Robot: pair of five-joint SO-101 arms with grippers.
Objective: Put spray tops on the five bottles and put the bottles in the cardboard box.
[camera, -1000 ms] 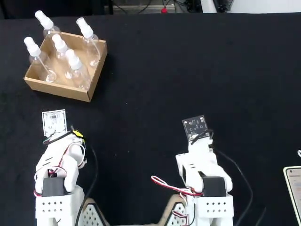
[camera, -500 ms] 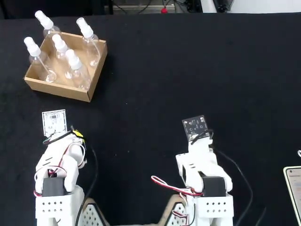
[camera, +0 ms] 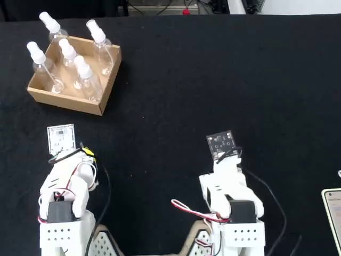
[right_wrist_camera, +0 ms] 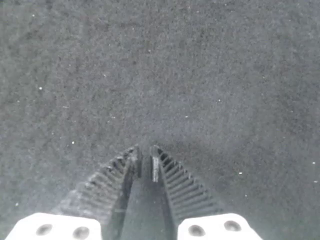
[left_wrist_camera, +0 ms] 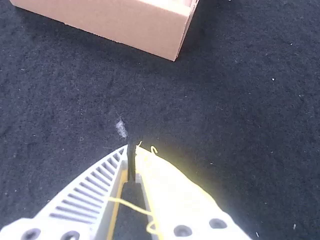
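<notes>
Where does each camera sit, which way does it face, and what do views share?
High view: fixed above, looking down over the table; left arm and right arm folded at the near edge, cardboard box with five bottles far left.
Left wrist view: on the left wrist, looking down past the shut left gripper at table and the cardboard box.
Right wrist view: on the right wrist, looking down past the shut right gripper at the table.
Shared: high and left wrist views both show the cardboard box.

Matt black fuzzy cloth table cover (camera: 224, 74), matt brown cardboard box (camera: 64, 100), glossy clear plastic bottles (camera: 91, 85), smooth white plastic spray tops (camera: 81, 65).
</notes>
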